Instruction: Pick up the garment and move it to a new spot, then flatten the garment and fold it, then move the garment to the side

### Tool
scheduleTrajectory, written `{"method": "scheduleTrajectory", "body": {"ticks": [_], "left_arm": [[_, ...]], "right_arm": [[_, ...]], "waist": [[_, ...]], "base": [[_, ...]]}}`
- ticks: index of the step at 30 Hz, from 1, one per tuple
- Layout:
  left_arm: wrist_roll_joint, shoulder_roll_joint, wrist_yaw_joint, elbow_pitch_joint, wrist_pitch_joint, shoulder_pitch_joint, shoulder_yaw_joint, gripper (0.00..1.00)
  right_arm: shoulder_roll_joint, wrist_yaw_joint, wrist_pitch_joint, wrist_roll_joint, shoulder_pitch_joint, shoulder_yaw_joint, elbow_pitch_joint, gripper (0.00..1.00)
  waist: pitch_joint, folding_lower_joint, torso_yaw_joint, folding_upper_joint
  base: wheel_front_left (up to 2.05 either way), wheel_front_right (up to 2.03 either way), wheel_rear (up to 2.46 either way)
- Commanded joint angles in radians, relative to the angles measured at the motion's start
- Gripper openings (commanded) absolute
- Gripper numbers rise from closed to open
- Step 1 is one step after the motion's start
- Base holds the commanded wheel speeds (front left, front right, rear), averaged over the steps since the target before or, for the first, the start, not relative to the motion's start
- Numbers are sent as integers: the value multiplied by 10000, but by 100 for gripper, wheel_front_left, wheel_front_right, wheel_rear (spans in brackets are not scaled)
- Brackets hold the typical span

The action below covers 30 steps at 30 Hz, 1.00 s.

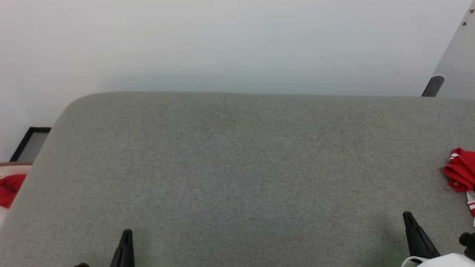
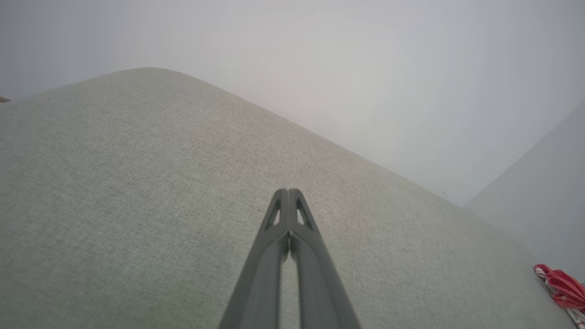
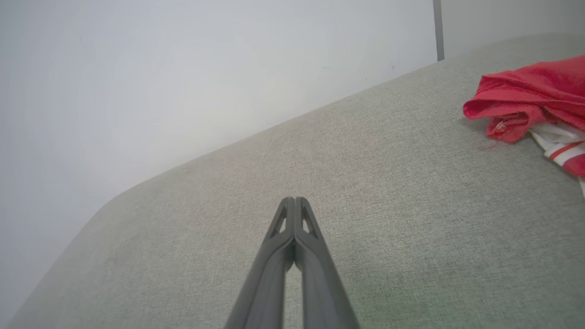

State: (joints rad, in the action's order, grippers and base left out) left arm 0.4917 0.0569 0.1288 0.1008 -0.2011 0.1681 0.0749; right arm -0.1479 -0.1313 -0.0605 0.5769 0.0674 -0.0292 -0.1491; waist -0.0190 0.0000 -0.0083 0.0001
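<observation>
Grey woven fabric is seen covering the worktop (image 1: pixel 237 167), which is backed by a pale wall (image 1: pixel 222 40). The garment (image 1: pixel 462 172), red with white striped trim, is bunched in a heap at the worktop's right edge, near but apart from the right end effector (image 1: pixel 407 215). That end effector is clenched on nothing, its fingers pressed together above bare fabric. The left end effector (image 1: pixel 127 231) is likewise clenched and empty, well apart from the garment. A separate red cloth (image 1: pixel 9 187) is glimpsed beyond the left edge.
</observation>
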Motion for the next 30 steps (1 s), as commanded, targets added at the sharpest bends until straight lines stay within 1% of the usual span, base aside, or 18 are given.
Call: {"method": "scheduleTrajectory", "body": {"ticks": [1, 14, 30], "left_arm": [[368, 82, -1, -93, 69, -264, 6, 0], [2447, 142, 8, 205, 544, -747, -34, 0], [4599, 175, 13, 471, 1075, -1223, -39, 0]], "right_arm": [[-15, 1, 44, 382, -331, -91, 104, 0], [163, 2, 354, 2211, -603, -232, -84, 0], [358, 4, 691, 4126, -907, -386, -279, 0]], "waist": [[2, 0, 2, -1], [28, 0, 12, -1], [61, 0, 24, -1]], "base": [[0, 0, 0], [0, 0, 0], [0, 0, 0]]}}
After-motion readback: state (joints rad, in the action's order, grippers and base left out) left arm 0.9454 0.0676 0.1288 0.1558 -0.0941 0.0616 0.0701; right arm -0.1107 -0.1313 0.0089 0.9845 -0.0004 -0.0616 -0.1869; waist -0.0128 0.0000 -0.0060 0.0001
